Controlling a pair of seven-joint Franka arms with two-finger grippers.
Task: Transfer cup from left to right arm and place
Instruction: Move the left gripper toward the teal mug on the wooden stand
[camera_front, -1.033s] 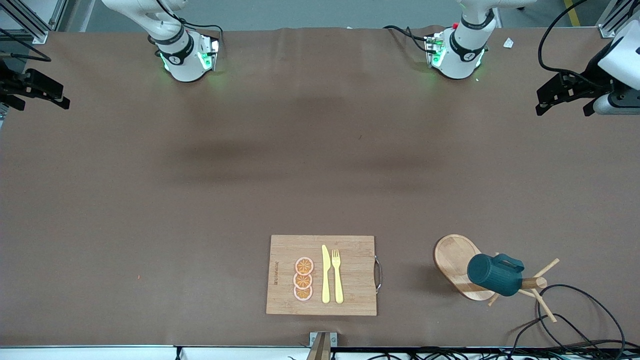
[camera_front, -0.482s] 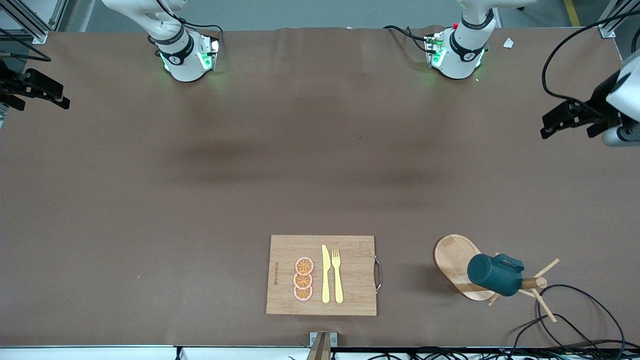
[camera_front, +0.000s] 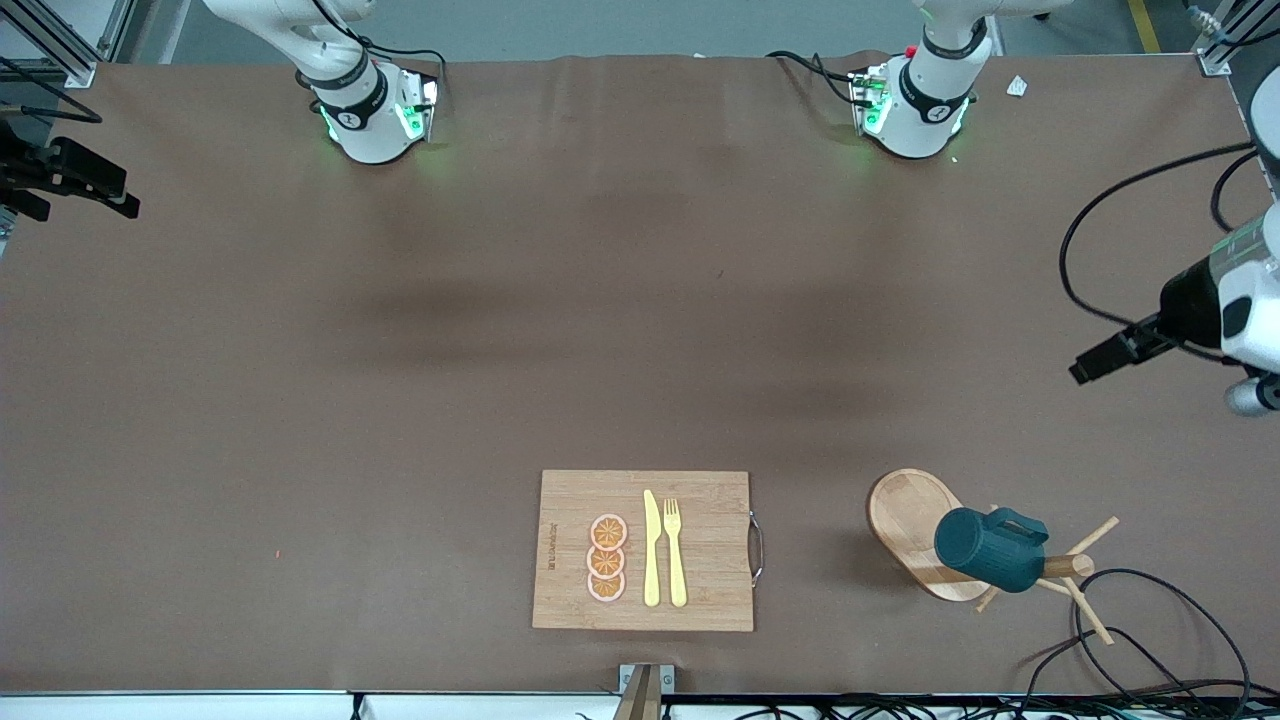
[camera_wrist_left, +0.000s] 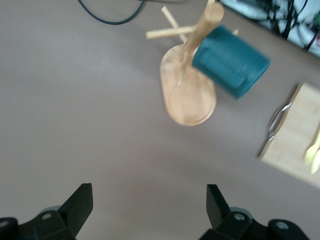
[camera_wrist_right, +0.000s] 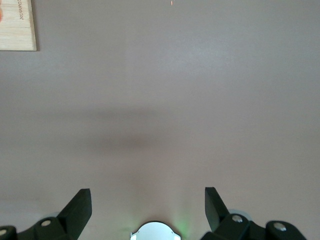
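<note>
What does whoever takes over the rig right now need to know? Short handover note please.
Left gripper: open, holding nothing, up over bare table at the left arm's end, with the cup in its wrist view.
Right gripper: open, holding nothing, waiting over bare table at the right arm's end.
Cup: hanging tilted on the wooden peg rack, beside the cutting board, toward the left arm's end.
Done: nothing yet; cup untouched.
Left: left gripper takes the cup off the rack, hands it to the right gripper, right places it.
</note>
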